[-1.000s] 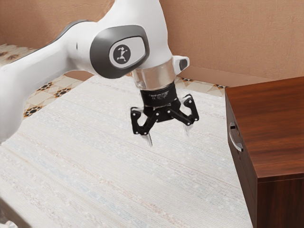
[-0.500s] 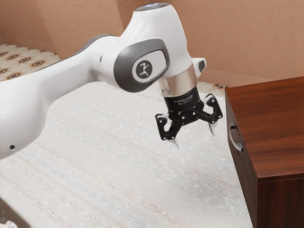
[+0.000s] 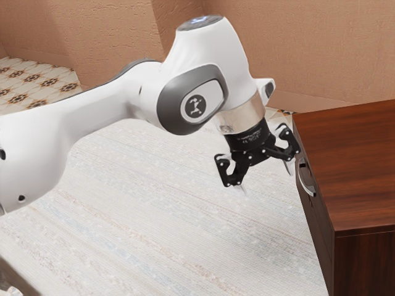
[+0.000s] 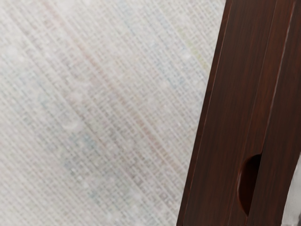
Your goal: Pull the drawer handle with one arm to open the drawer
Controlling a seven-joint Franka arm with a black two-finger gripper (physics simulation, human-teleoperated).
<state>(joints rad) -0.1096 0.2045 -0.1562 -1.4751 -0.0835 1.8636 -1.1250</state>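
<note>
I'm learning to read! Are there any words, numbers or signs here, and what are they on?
A round white logo, no letters: on the grey joint cap.
Some tiny white print on the gripper's black body: too small to read.
The drawer cabinet: no writing.

Cabinet [image 3: 352, 160] cut off at the exterior view's right edge

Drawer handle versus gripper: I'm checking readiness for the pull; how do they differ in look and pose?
The gripper is black, the drawer handle pale grey. The gripper has two spread fingers, holding nothing; the drawer handle is one curved bar. The gripper hangs tilted above the carpet; the drawer handle is fixed to the wooden cabinet's front. Both sit at about the same height, close together.
</note>
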